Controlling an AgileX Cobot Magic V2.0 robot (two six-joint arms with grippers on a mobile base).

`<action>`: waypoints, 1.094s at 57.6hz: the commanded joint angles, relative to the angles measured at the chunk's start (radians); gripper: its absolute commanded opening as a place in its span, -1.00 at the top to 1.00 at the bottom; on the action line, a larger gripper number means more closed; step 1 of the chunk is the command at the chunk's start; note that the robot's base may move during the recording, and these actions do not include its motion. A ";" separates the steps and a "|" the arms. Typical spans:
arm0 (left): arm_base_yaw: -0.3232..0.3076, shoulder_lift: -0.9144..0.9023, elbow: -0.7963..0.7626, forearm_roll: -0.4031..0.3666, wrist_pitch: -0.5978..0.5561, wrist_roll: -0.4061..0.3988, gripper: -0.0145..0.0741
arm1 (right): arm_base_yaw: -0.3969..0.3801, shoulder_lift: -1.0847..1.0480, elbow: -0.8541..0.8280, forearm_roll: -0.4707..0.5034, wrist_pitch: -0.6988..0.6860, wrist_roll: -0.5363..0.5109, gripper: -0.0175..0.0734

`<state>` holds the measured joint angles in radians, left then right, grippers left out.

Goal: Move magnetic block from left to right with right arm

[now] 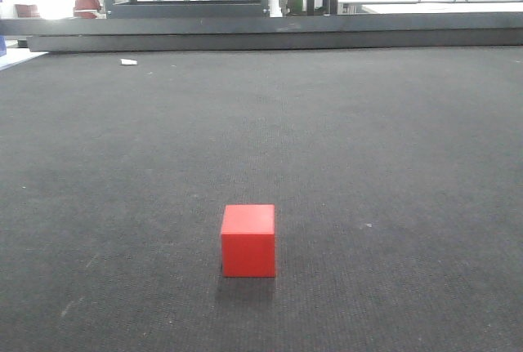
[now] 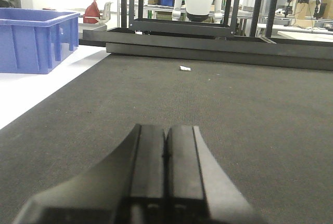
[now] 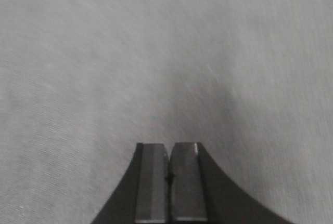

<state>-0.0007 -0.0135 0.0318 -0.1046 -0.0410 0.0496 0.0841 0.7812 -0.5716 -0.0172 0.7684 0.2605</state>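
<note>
The magnetic block (image 1: pixel 248 240), a plain red cube, rests on the dark mat near the front, just left of centre in the front view. Neither arm shows in that view. In the left wrist view my left gripper (image 2: pixel 166 128) hovers low over the mat, its two pads pressed together with nothing between them. The right wrist view shows my right gripper (image 3: pixel 169 146) shut and empty too, above bare grey mat. The cube appears in neither wrist view.
A blue plastic bin (image 2: pixel 35 38) stands on the white surface at the far left. A small white scrap (image 1: pixel 128 62) lies on the mat near the back. A dark raised ledge (image 1: pixel 278 37) and metal shelving (image 2: pixel 184 5) bound the far edge.
</note>
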 commanded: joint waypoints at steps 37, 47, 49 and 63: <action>-0.005 -0.013 0.009 -0.005 -0.092 0.002 0.96 | 0.422 0.523 -0.445 -0.062 0.296 0.484 -0.75; -0.005 -0.013 0.009 -0.005 -0.092 0.002 0.96 | 0.529 0.646 -0.547 -0.037 0.288 0.535 -0.75; -0.005 -0.013 0.009 -0.005 -0.092 0.002 0.96 | 0.550 0.674 -0.570 -0.034 0.288 0.546 -0.75; -0.005 -0.013 0.009 -0.005 -0.092 0.002 0.96 | 0.660 0.828 -0.723 -0.009 0.288 0.569 -0.75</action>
<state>-0.0007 -0.0135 0.0318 -0.1046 -0.0410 0.0496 0.7142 1.6060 -1.2152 -0.0330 1.0683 0.8241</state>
